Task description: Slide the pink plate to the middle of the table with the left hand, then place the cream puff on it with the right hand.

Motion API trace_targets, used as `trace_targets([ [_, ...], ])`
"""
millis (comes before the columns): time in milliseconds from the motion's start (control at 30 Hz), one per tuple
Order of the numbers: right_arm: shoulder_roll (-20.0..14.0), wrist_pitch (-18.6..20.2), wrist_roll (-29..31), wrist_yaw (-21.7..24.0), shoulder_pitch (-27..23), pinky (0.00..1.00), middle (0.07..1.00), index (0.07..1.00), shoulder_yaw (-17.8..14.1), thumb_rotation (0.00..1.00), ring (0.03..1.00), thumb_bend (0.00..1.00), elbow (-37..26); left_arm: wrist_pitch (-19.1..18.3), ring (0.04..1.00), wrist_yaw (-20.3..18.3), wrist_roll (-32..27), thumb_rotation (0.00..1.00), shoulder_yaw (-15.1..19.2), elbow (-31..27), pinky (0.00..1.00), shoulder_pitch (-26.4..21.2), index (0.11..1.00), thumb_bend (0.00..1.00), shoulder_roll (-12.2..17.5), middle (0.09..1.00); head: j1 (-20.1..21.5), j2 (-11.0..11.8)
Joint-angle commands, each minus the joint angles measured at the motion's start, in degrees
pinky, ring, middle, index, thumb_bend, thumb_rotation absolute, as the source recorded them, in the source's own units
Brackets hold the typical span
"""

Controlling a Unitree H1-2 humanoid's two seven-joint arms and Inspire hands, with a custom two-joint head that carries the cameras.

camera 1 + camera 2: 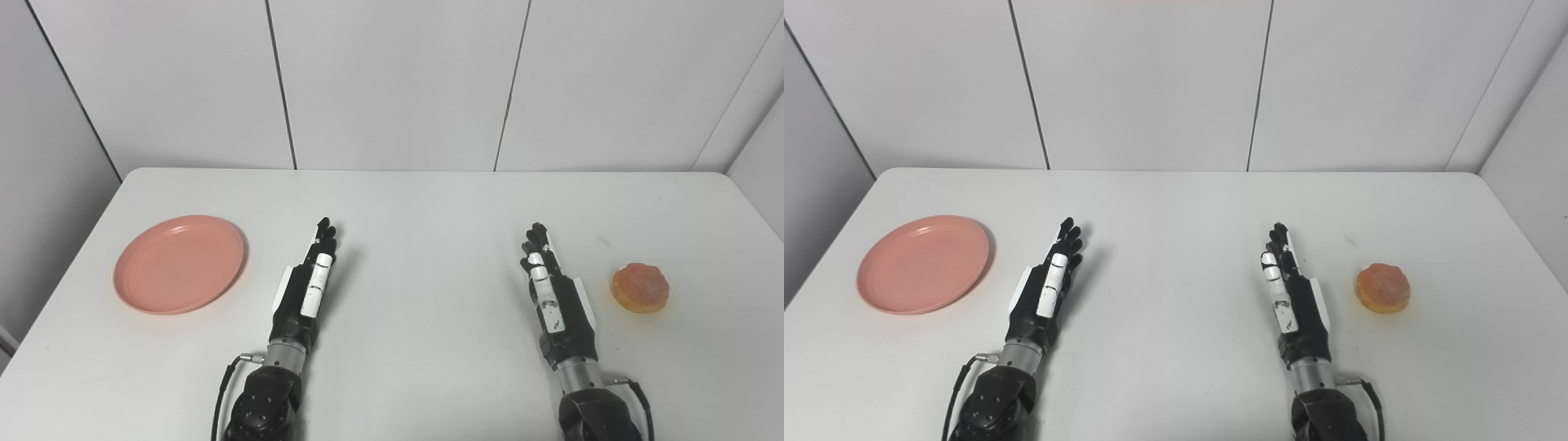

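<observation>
The pink plate (178, 263) lies flat near the left edge of the white table (429, 202), about midway between the far and near edges, with nothing on it and nothing touching it. The left hand's fingers (324, 236) are stretched out straight and close together, pointing toward the far edge and holding nothing; the thumb lies along the hand's upper side. The left hand (309, 288) is turned on edge just above or on the tabletop, which of the two cannot be told, a little to the right of the plate and clearly apart from it. Its arm comes in from the near edge, left of the table's middle. The right hand's fingers (538, 242) are likewise extended, released and empty, aimed at the far edge. The right hand (554, 294) also stands on edge, right of the table's middle, with its arm entering from the near edge. The cream puff (640, 287), a round orange-brown pastry with a ridged top, sits on the table just to the right of the right hand, not touching it, closer to the right edge than to the centre. The stretch of table between the two hands is bare white surface. Behind the far edge rise plain white wall panels (392, 79) with dark seams.
</observation>
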State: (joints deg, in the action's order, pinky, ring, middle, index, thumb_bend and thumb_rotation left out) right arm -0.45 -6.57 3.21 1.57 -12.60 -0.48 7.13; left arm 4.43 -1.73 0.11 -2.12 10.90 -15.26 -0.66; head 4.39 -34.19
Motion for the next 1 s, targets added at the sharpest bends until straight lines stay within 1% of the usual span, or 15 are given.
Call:
trace_targets([
  [0,0.3,-1.0,0.1,-0.2,1.5,1.00,1.000,1.000,-0.2,0.90,1.000,0.60,1.6,0.1,1.000,-0.4,0.1,1.00,-0.1,1.6,1.00,1.8,1.000,0.66,0.5,1.000,-0.1,0.0],
  [67,0.4,-0.6,-0.1,-0.3,1.6,1.00,1.000,1.000,-0.1,0.89,1.000,0.60,1.2,0.1,1.000,-0.6,-0.2,1.00,0.0,1.6,1.00,1.9,1.000,0.66,0.5,1.000,-0.1,0.0],
  [167,0.5,-0.4,-0.1,-0.5,1.7,1.00,1.000,1.000,-0.1,0.89,1.000,0.57,0.8,0.2,1.000,-0.4,-0.2,1.00,0.1,1.7,1.00,1.8,1.000,0.66,0.4,1.000,-0.1,0.0],
  [333,0.3,-1.1,0.0,-0.2,1.5,1.00,1.000,1.000,-0.1,0.90,1.000,0.59,1.5,0.0,1.000,-0.7,-0.2,1.00,-0.1,1.7,1.00,1.7,1.000,0.65,0.6,1.000,-0.1,0.0],
  [467,0.5,-1.8,0.8,0.0,1.3,1.00,1.000,1.000,-0.3,0.88,1.000,0.60,2.1,0.2,1.000,-0.5,0.2,1.00,-0.1,1.9,1.00,1.6,1.000,0.65,0.7,1.000,0.0,0.2],
  [700,0.5,-2.0,1.0,0.2,1.1,1.00,1.000,1.000,-0.3,0.87,1.000,0.58,2.4,-0.4,1.000,-1.4,-1.1,1.00,0.1,1.6,1.00,1.7,1.000,0.64,0.6,1.000,0.0,0.2],
  [767,0.3,-2.2,0.8,0.2,1.1,1.00,1.000,1.000,-0.2,0.88,1.000,0.58,2.6,-0.5,1.000,-1.7,-1.4,1.00,0.2,1.6,1.00,1.7,1.000,0.64,0.5,1.000,0.0,0.2],
  [833,0.1,-2.0,0.2,0.0,1.1,1.00,1.000,1.000,0.0,0.90,1.000,0.61,2.6,-0.6,1.000,-1.6,-1.6,1.00,0.1,1.6,1.00,1.7,1.000,0.64,0.6,1.000,-0.1,0.1],
  [933,0.3,-0.8,0.2,-0.2,1.3,1.00,1.000,1.000,-0.1,0.89,1.000,0.61,1.7,-0.5,1.000,-1.3,-1.0,1.00,-0.1,1.8,1.00,1.7,1.000,0.65,0.8,1.000,-0.1,0.1],
  [967,0.4,-0.9,0.4,-0.1,1.3,1.00,1.000,1.000,-0.2,0.89,1.000,0.61,1.6,-0.2,1.000,-1.2,-0.9,1.00,-0.1,1.8,1.00,1.7,1.000,0.66,0.8,1.000,-0.1,0.1],
])
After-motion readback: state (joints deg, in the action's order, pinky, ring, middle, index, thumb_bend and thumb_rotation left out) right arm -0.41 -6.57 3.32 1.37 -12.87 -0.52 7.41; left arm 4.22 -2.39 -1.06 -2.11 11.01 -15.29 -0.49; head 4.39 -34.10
